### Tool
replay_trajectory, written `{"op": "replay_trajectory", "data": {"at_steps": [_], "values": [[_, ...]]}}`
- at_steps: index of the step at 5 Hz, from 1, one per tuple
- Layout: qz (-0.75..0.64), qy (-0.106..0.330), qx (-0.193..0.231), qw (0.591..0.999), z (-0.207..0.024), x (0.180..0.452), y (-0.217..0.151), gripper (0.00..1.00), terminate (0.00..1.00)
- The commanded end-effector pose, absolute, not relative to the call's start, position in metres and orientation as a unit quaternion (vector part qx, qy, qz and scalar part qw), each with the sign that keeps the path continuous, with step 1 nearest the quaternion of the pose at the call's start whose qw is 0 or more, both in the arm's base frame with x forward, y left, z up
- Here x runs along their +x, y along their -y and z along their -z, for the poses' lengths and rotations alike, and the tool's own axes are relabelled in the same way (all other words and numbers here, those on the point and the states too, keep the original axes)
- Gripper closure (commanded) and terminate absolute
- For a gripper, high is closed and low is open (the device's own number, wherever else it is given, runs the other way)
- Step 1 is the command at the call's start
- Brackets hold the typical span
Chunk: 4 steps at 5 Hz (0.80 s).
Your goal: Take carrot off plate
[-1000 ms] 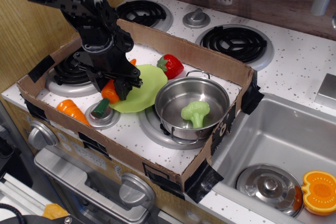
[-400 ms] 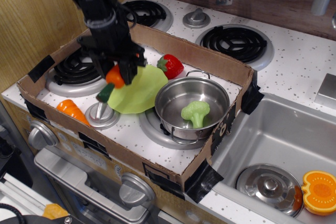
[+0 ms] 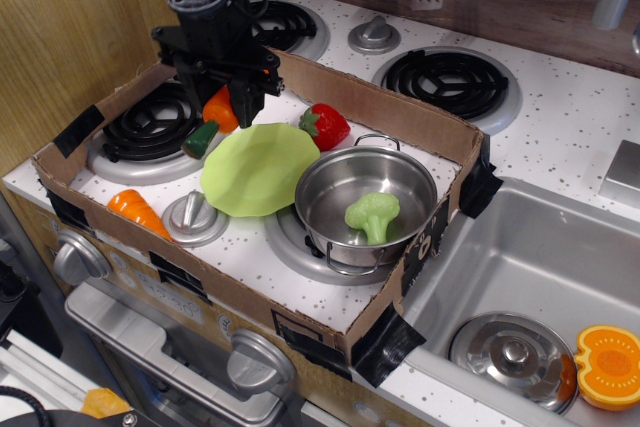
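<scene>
Lifting clear: we see the gripper point(image 3: 222, 97) clamped on the carrot point(image 3: 213, 119) (green stem downward), now raised off the plate point(image 3: 260, 169) toward the left burner point(image 3: 150, 132); only setting down remains

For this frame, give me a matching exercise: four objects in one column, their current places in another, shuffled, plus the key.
Objects:
1. long orange toy carrot with green stem
2. green plastic broccoli
3. red plastic strawberry
4. short stubby orange carrot piece

Places:
A. inside the round steel pot
B. on the stove surface near the box's front-left corner
C. held in the black gripper, off the flat lime-green plate
D. beside the plate's far edge, behind the pot

Pairs: 1-C, 2-A, 3-D, 4-B
</scene>
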<state>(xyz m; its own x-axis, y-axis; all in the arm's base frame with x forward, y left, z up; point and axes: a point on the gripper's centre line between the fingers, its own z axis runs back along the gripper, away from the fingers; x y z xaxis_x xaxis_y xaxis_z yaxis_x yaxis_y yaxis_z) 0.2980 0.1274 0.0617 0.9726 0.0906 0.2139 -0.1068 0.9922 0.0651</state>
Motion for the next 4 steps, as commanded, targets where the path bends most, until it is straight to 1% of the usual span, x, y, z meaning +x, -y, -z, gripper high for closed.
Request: {"op": "replay_trajectory", "data": {"at_steps": [1, 2, 3, 4], "values": [[0.051, 0.107, 0.054, 0.992, -0.057, 0.312, -0.161, 1.0, 0.0], [0.064, 0.116, 0.073, 0.989, -0.049, 0.306, -0.175, 1.0, 0.0], [0.064, 0.129, 0.099, 0.985, -0.046, 0.305, -0.189, 1.0, 0.0], [0.054, 0.149, 0.127, 0.979, -0.049, 0.305, -0.203, 1.0, 0.0]]}}
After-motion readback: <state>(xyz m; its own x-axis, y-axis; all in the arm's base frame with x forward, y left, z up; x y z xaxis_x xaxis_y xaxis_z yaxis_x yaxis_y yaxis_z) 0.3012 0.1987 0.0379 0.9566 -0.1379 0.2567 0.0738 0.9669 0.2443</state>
